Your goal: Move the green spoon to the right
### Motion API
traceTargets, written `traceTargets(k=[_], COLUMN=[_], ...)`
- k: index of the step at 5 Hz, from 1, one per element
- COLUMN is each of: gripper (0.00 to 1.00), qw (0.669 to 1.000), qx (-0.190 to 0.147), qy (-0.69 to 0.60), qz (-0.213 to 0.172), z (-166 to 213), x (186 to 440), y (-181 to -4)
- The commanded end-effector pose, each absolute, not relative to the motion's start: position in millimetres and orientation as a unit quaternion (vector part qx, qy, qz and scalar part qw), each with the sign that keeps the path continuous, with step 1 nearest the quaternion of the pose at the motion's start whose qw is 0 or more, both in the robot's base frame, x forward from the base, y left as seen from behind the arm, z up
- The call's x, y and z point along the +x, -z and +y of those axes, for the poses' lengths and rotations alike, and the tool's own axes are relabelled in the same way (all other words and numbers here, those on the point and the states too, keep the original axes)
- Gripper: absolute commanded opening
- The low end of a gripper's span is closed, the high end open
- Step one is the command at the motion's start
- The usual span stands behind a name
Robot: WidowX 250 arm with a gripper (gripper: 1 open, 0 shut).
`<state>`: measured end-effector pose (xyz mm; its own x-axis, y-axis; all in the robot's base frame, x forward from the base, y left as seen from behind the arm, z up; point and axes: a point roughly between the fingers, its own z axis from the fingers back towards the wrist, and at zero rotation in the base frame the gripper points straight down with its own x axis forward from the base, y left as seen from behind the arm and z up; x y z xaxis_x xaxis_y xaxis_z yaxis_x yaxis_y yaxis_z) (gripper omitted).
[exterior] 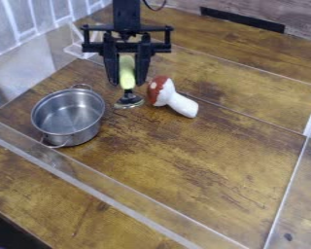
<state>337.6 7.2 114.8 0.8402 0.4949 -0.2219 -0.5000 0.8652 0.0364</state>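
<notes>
Above the far-left of the table (224, 185): the gripper (125, 73) clamps the green spoon (127, 78) by its handle, bowl hanging down, between pot (67, 115) and mushroom toy (171, 97).

To finish well, I'd carry it clear over the mushroom to open wood on the right, then lower before letting go. One spoon, one pot, one mushroom.

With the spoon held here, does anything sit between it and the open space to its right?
Yes. The mushroom toy lies on the table directly right of the spoon, whose bowl hangs low in the gripper. The pot is off to the left, out of the path.
</notes>
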Motion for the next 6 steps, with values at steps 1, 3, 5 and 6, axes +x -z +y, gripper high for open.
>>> traceTargets(k=[1, 3, 5, 6], gripper=[0.0, 0.0, 1.0, 1.0], qw=[0.982, 0.991, 0.991, 0.987], qx=[-0.021, -0.023, -0.031, -0.034], qy=[-0.175, -0.109, -0.111, -0.126], qz=[0.072, 0.074, 0.075, 0.089], z=[-4.6, -2.7, 5.0, -5.7], x=[327.1, 324.6, 326.2, 327.1], y=[-134.0, -107.3, -87.6, -84.9])
